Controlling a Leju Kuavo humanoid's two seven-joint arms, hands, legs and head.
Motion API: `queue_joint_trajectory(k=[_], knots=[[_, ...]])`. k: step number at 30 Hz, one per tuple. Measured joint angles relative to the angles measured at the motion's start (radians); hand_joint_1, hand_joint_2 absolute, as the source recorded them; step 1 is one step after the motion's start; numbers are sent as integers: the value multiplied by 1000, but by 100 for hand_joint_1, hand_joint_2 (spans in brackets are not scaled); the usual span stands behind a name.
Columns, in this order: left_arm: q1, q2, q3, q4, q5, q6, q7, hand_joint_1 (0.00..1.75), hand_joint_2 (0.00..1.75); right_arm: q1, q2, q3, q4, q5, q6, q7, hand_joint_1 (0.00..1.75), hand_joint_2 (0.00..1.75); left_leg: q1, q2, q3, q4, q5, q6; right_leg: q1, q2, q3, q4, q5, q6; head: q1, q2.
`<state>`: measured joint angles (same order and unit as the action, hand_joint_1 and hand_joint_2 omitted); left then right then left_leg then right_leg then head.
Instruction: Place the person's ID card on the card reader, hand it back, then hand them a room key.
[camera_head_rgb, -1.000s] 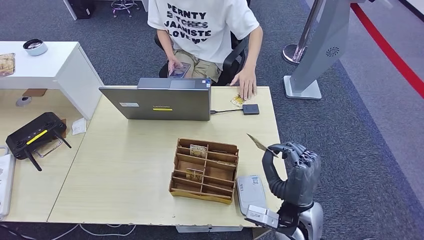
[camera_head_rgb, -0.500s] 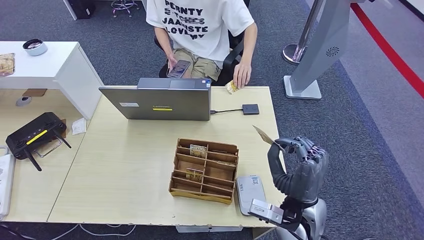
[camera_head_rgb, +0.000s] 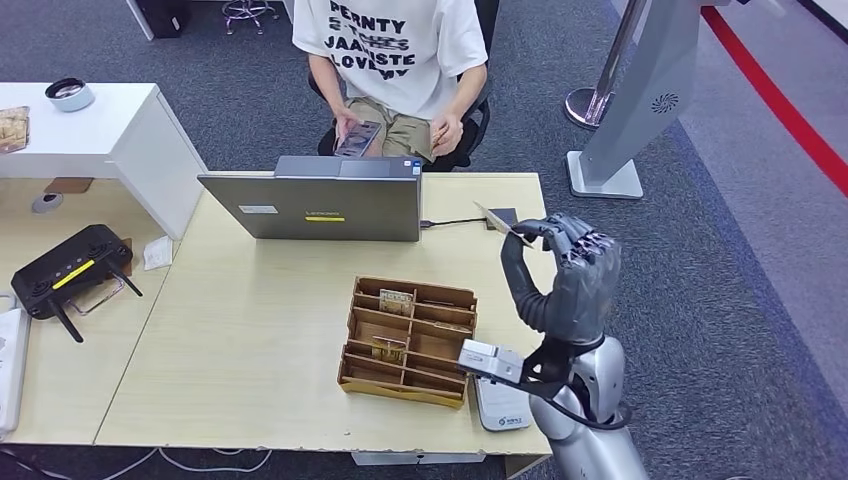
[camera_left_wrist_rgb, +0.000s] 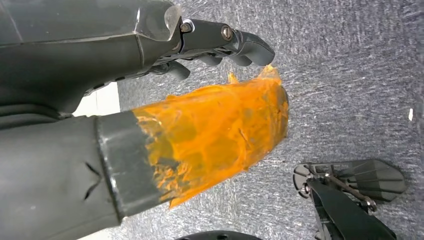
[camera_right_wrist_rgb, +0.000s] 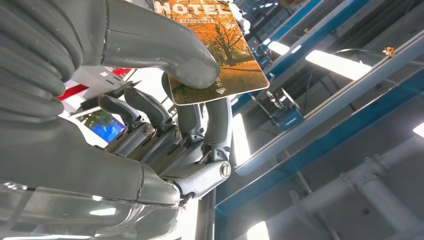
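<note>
Room key (camera_head_rgb: 496, 219) in right hand (camera_head_rgb: 570, 275), above desk (camera_head_rgb: 250, 330) right edge.

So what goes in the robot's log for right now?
stage: hand over room key | right hand: pinches room key, raised over table | left hand: hangs, holds nothing | person: seated, looking at phone

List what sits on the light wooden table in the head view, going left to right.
Laptop → wooden organizer → card reader, partly under the right arm → right hand, raised above the table edge and pinching the room key.
</note>
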<state>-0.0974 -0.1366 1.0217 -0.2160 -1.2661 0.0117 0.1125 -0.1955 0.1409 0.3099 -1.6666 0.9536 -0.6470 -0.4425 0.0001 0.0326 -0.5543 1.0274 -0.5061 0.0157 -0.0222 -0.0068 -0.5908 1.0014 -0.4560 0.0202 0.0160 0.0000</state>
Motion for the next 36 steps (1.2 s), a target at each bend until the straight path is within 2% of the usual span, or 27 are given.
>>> queue_joint_trajectory(k=[9, 16, 24, 31, 36], knots=[[-23, 1, -17, 0, -27, -17, 14, 0, 0, -178, -6, 48, 157, 92, 0, 33, 175, 175, 0, 0, 0, 0, 1, 0, 0, 0, 0, 0, 0, 0, 0, 0], [-37, 3, -43, 0, -45, -29, 18, 0, 0, -282, -5, 44, 260, 204, 0, 21, 175, 175, 0, 0, 0, 0, 1, 0, 0, 0, 0, 0, 0, 0, 0, 0], [-50, 4, -65, 0, -50, -38, 24, 0, 0, -340, 7, 6, 331, 310, 0, -20, 175, 175, 0, 0, 0, 0, 1, 0, 0, 0, 0, 0, 0, 0, 0, 0], [-57, 4, -82, 0, -54, -43, 26, 0, 0, -375, 9, 0, 374, 423, 0, -4, 175, 175, 0, -1, 0, 0, 1, 0, 0, 0, 0, 0, 0, 0, 0, 0], [-62, 4, -92, 0, -54, -48, 27, 0, 0, -389, 9, 0, 399, 455, 0, 8, 175, 175, 0, -1, 0, 0, 1, 0, 0, 0, 0, 0, 0, 0, 0, 0]])
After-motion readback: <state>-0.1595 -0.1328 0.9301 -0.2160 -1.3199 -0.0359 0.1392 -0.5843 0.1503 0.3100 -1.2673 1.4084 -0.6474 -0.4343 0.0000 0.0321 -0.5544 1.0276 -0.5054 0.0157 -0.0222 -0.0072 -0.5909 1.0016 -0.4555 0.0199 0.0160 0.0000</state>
